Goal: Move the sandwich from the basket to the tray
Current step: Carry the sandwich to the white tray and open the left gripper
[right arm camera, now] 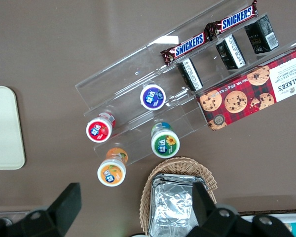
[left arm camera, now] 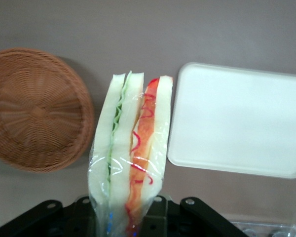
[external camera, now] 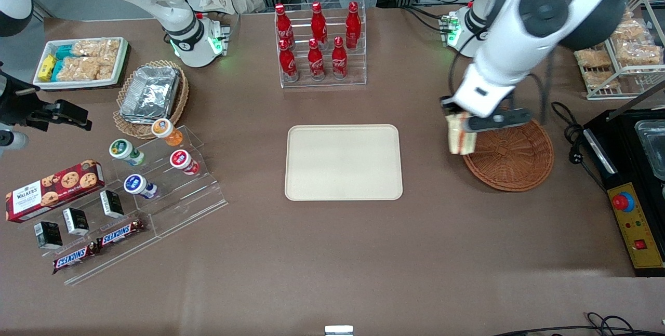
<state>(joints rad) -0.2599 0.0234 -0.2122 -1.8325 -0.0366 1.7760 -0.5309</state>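
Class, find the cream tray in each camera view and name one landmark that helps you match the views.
Front view: the tray lies mid-table, nearer the camera than the cola bottles.
Left wrist view: the tray lies beside the sandwich held in the gripper.
Right wrist view: only its edge shows.
Shared landmark: the basket, in the front and left wrist views.

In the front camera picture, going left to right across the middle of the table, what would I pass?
Cookie box → yogurt cups → tray → sandwich held in the claw → basket → black control box.
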